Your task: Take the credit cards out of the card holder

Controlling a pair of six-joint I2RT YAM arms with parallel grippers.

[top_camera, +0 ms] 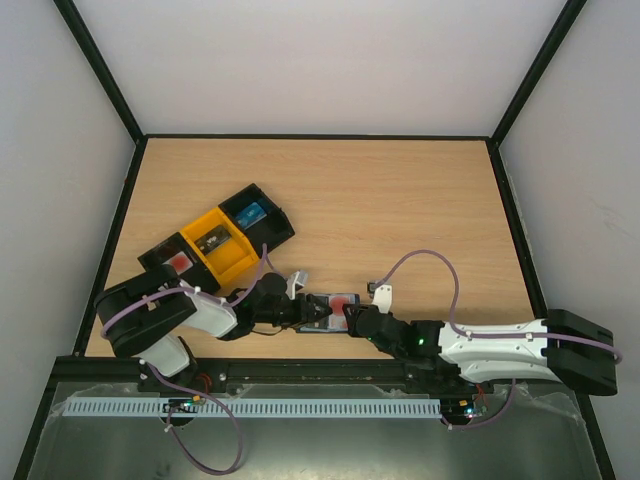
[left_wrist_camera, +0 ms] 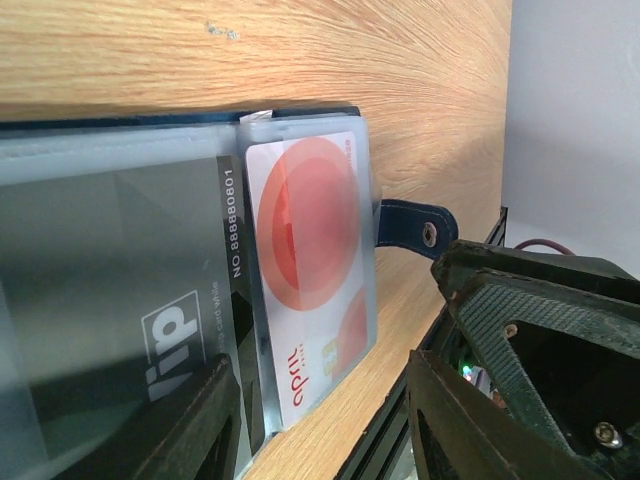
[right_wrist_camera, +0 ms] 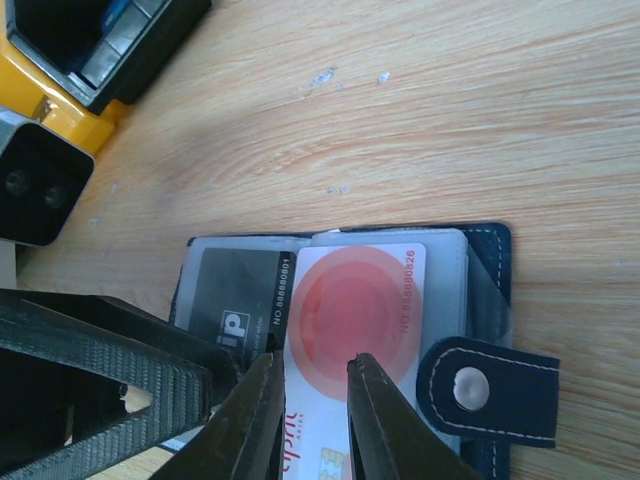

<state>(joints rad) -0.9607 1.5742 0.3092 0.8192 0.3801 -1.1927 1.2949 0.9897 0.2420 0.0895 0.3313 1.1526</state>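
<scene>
Slippage threatens: the right claw [right_wrist_camera: 315, 362], nearly together over the white red-circled plastic card [right_wrist_camera: 360, 300] sleeved in the open navy bifold card holder [right_wrist_camera: 490, 260] on the wooden worktop [right_wrist_camera: 450, 120], grip uncertain, may drag the holder; the left claw [left_wrist_camera: 320, 400] gapes astride its end.

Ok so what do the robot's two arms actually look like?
Both the left arm and right arm have white shells between chunky black joints, each with a lilac cable looping alongside. The fingers are black, tapered and pointed.

Card holder [top_camera: 322, 318] on table [top_camera: 400, 200], two cards [right_wrist_camera: 360, 300] inside, trays [top_camera: 215, 243] behind to its left
</scene>
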